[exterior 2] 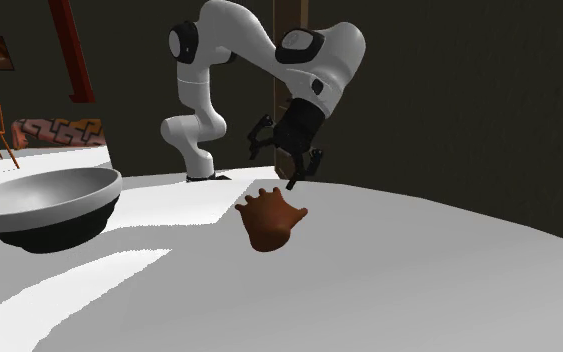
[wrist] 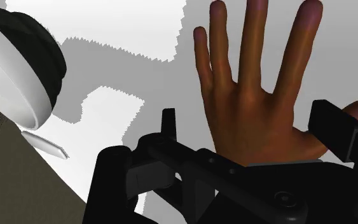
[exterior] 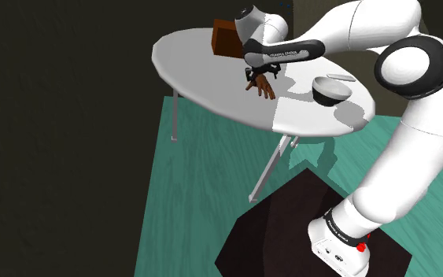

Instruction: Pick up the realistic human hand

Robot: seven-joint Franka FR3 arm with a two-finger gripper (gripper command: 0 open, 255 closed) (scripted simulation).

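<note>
A brown model hand (exterior: 263,87) lies flat, fingers spread, near the middle of a round white surface (exterior: 188,55). In the shoulder view a black bowl (exterior: 331,90) with a pale inside stands to its right, and a brown box (exterior: 226,39) sits at the far edge. The white arm (exterior: 416,118) reaches over the surface, and its black pincer (exterior: 252,76) hangs just above the wrist end of the hand. In the wrist view the pincer (wrist: 252,130) is wide open and holds nothing. Its two fingers stand on either side of the heel of the palm, one close by the base of the thumb, with the hand (wrist: 260,121) between them. From across the surface, the pincer (exterior 2: 287,160) is apart from the hand (exterior 2: 271,220) and not yet down on it.

The hand looks like a light, moulded piece with a smooth skin that could slip under the pads. It lies low, so there is little height to catch. The best hold is probably across the thick palm just ahead of the wrist. The thin, splayed fingers would give a poor purchase.

A line of pale lettering on the arm's dark forearm band is too small to read. The hand, bowl and box carry no labels that can be made out.
</note>
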